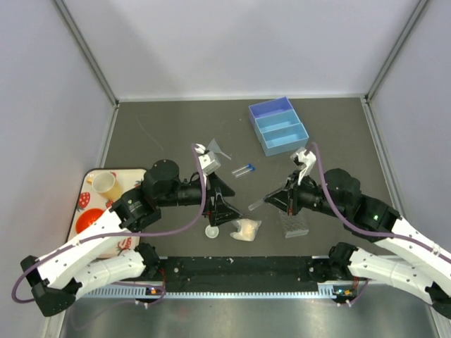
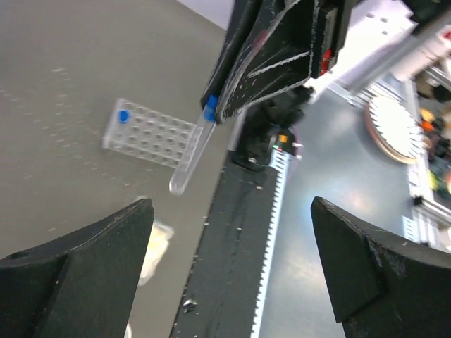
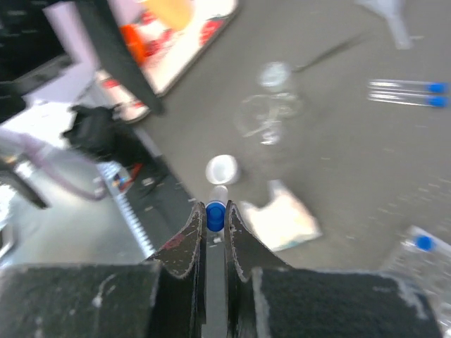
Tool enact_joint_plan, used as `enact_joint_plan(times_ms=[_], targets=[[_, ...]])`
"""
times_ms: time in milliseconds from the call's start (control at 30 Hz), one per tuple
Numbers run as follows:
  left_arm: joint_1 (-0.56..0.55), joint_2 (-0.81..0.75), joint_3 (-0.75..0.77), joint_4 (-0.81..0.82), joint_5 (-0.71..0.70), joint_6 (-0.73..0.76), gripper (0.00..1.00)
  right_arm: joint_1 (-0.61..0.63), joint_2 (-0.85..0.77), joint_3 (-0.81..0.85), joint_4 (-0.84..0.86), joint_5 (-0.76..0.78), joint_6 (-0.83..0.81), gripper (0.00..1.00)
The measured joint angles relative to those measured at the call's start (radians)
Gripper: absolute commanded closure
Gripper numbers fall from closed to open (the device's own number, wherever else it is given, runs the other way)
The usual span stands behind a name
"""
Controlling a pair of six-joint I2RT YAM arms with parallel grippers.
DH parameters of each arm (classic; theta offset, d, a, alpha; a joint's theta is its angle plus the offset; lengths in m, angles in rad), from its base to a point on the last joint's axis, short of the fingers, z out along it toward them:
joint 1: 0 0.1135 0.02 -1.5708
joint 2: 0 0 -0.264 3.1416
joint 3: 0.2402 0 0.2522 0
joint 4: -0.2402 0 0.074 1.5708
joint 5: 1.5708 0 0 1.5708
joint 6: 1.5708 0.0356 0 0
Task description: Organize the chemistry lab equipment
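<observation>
Pinching a blue-capped tube [image 3: 218, 192] by its cap w/ right gripper [image 3: 214, 208], fingers pressed almost together on it. Sticking straight out ahead of the fingertips along the gripper's own line, clear end leading; in left wrist view slanted, cap high, round end low, off the surface [image 1: 338, 134]. Just ahead & below: small white round dish [image 3: 223, 169], then pale packet [image 3: 285, 220] slightly to the right. Farther ahead: tiny clear flask [image 3: 270, 111]; far out to the right, two loose tubes [image 3: 409, 93] lying side by side. Key relation: clear tube rack [image 3: 412, 264] not ahead but to the right of the fingertips & a bit back, close beside the gripper, already carrying one capped tube in a corner hole. So prob. needs a swing right plus a pull-back, and tipping the tube from slanted to upright, round end down, before lowering into a free hole; judgement only. Much nearer the rack than the other arm, so right arm's job. Opposite, facing this way: left gripper [image 2: 231, 218], spread wide, holding nothing, w/ held tube and rack both out beyond its fingertips, rack well apart from it. Risk, as judged: clipping the rack wall w/ the tube's round end if tipped too late.
</observation>
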Motion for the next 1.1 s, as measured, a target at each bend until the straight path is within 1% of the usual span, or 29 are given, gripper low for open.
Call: enact_joint_plan(times_ms=[133,233,367,467,633,1100], targets=[[0.0,-0.04,0.014,-0.074,-0.17,0.017,0.01,-0.002,0.001,0.01,-0.097,0.239,-0.02,1.0],[0.0,-0.057,0.014,-0.105,-0.255,0.02,0.01,-0.004,0.02,0.007,-0.153,0.399,-0.01,1.0],[0.0,-0.067,0.006,-0.116,-0.333,0.027,0.01,-0.005,0.04,-0.027,-0.188,0.564,0.029,1.0],[0.0,-0.068,-0.012,-0.114,-0.361,0.031,0.01,-0.005,0.055,-0.066,-0.221,0.648,0.065,1.0],[0.0,-0.067,-0.06,-0.115,-0.378,0.031,0.01,-0.008,0.094,-0.093,-0.245,0.706,0.115,1.0],[0.0,-0.066,-0.085,-0.108,-0.383,0.051,0.01,-0.008,0.124,-0.145,-0.251,0.702,0.197,1.0]])
